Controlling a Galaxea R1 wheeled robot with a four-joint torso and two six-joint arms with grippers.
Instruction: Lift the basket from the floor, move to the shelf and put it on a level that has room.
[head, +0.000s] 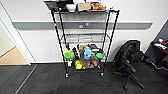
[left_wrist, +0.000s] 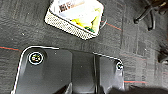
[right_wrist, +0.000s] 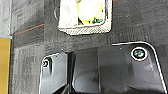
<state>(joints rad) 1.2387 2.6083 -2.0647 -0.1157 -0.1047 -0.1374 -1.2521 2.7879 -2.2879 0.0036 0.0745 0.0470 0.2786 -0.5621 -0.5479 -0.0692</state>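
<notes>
The basket (left_wrist: 75, 21) rests on the floor (left_wrist: 22, 30), dark grey carpet tiles. Its woven sides are cream and speckled, with yellow and white items inside. It shows again in the right wrist view, the basket (right_wrist: 85, 30) lying beyond that arm's dark plate. Both wrists hang above the carpet, apart from the basket, with it ahead of them. In the head view the shelf (head: 83, 40) stands against the white wall on small wheels. Its middle level (head: 85, 37) looks bare. The top tier carries a white bowl and a cardboard box; the lower tier holds green bowls and a blue toy.
A black office chair (head: 130, 60) stands right of the shelf, and a dark desk (head: 160, 46) sits at the far right. At left a doorway opens onto tan wooden flooring (head: 12, 56). Open carpet lies in front of the shelf.
</notes>
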